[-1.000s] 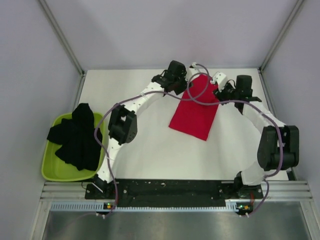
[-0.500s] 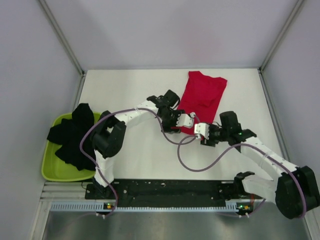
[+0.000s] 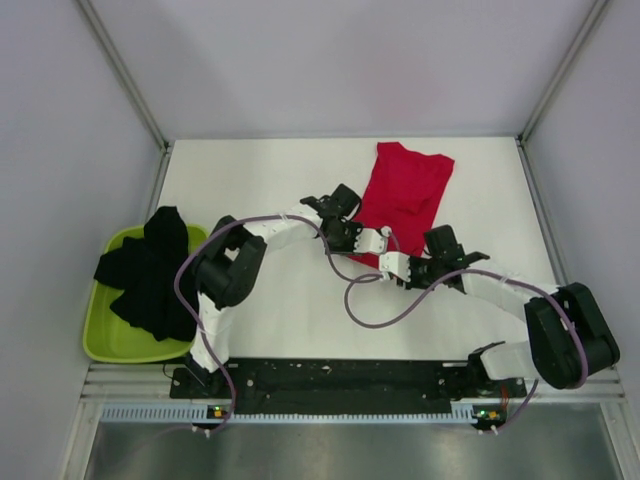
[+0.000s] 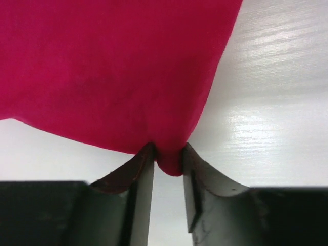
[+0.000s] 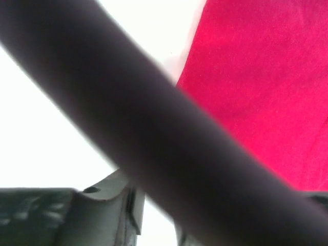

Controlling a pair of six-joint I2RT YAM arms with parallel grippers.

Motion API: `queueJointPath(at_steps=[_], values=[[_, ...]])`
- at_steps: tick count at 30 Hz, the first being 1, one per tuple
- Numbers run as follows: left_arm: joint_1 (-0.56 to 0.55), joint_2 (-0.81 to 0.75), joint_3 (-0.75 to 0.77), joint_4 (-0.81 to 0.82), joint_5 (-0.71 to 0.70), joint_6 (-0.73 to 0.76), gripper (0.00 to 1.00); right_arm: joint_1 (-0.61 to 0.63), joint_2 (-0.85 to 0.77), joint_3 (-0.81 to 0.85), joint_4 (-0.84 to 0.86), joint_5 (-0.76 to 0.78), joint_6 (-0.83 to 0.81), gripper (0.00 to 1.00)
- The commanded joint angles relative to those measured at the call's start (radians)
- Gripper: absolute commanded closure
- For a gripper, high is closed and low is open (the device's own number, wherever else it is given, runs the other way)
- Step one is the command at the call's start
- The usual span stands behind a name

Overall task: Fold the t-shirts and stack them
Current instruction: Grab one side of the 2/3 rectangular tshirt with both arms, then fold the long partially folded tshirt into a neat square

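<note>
Since a second ago both arms have swung back to the near hem of the red t-shirt [image 3: 405, 195], your left gripper [image 4: 168, 152] pinching its corner, while I cannot tell your right gripper [image 3: 393, 266] behind a cable [image 5: 154, 138]; you look mid-fold, so next carry that hem over the shirt, which lies far-right on the table [image 3: 270, 200], long axis near-left to far-right.

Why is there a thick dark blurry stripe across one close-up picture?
Right wrist view: probably a cable right by the lens, out of focus, hiding the fingertips of the right gripper. Left wrist view: sharp, the left gripper pinching the red t-shirt, glare on the table. Top view: evenly lit.
</note>
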Motion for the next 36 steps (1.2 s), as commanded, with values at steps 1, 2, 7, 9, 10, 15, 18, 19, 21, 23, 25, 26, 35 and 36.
queueJointPath(at_steps=[1,2,7,9,10,15,18,19,21,23,25,26,35,36], values=[[-0.016,-0.012,-0.003,0.057,0.09,0.016,0.77,0.012,0.025,0.006,-0.022,0.069,-0.007,0.86],[-0.021,-0.01,-0.003,0.063,0.09,0.012,0.9,0.012,0.021,0.007,-0.025,0.066,-0.008,0.91],[-0.024,-0.05,-0.012,-0.004,0.119,-0.021,1.0,0.043,-0.022,0.029,-0.094,0.075,-0.01,1.0],[-0.024,-0.091,-0.027,-0.052,0.12,-0.033,1.0,0.076,-0.07,0.034,-0.144,0.085,-0.004,1.0],[-0.024,-0.113,-0.036,-0.082,0.117,-0.044,1.0,0.098,-0.103,0.037,-0.173,0.086,0.008,1.0],[-0.025,-0.268,-0.111,-0.266,0.166,-0.093,1.0,0.253,-0.295,0.08,-0.45,0.092,0.087,1.0],[-0.045,-0.389,-0.18,-0.416,0.182,-0.094,1.0,0.385,-0.419,0.121,-0.616,0.086,0.177,1.0],[-0.056,-0.426,-0.199,-0.463,0.174,-0.093,1.0,0.429,-0.459,0.148,-0.685,0.083,0.22,1.0],[-0.078,-0.49,-0.219,-0.572,0.18,-0.097,1.0,0.521,-0.508,0.207,-0.767,0.079,0.323,1.0],[-0.091,-0.542,-0.211,-0.677,0.188,-0.111,1.0,0.596,-0.553,0.259,-0.808,0.083,0.413,1.0],[-0.093,-0.572,-0.156,-0.744,0.19,-0.142,1.0,0.633,-0.57,0.302,-0.813,0.111,0.461,1.0],[-0.091,-0.572,-0.121,-0.762,0.179,-0.171,1.0,0.632,-0.574,0.32,-0.81,0.129,0.469,1.0],[-0.032,-0.377,0.181,-0.569,0.002,-0.298,1.0,0.211,-0.457,0.359,-0.649,0.105,0.329,1.0],[-0.021,-0.339,0.218,-0.567,-0.005,-0.298,1.0,0.169,-0.426,0.354,-0.631,0.1,0.32,1.0]])
